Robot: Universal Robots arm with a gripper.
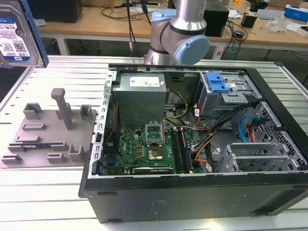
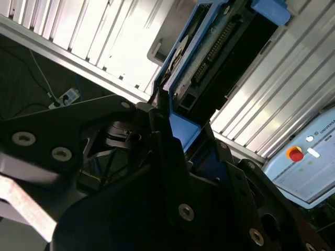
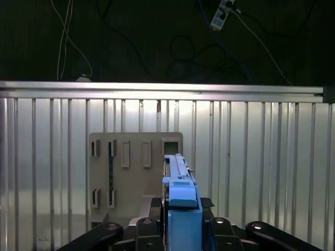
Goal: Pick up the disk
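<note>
The disk [image 1: 17, 33] hangs high in the air at the exterior view's far left, upright, its blue-and-white label facing the camera and a blue rail along its edge. In the first wrist view I see the disk [image 3: 180, 193] edge-on, its blue rail standing between my dark fingers. My gripper [image 3: 180, 227] is shut on it. The second wrist view shows the disk [image 2: 209, 47] from its circuit-board side, with my gripper [image 2: 175, 130] clamped on its near blue end.
Below the disk lies a grey fixture plate [image 1: 48, 134] with posts and slots on the slatted metal table [image 1: 57, 192]. The open computer case [image 1: 192, 144] holds a grey power-supply box [image 1: 142, 96] and a blue bracket [image 1: 216, 83]. The arm's base [image 1: 178, 33] stands behind it.
</note>
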